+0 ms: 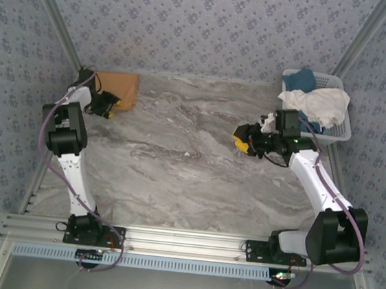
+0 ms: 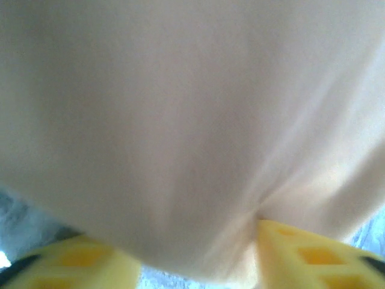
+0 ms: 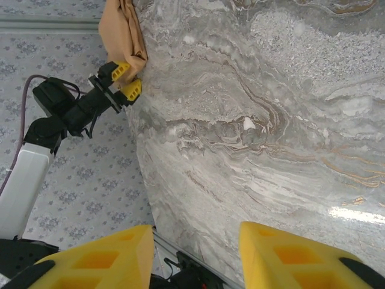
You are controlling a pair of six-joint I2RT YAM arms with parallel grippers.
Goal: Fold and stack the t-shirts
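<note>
The overhead camera looks down on the grey marbled tabletop (image 1: 191,158); the left wrist camera sits almost against the orange-tan cloth shirt (image 2: 180,120), which the right wrist camera sees far off, upper left.

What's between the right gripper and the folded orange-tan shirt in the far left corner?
Nothing but bare grey marbled tabletop separates the right gripper from the folded orange-tan cloth shirt, as the top external view shows.

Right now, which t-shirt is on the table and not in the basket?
The orange-tan t-shirt, folded at the far left corner by the left gripper. The white t-shirt and the blue t-shirt are heaped in the white basket at far right.
</note>
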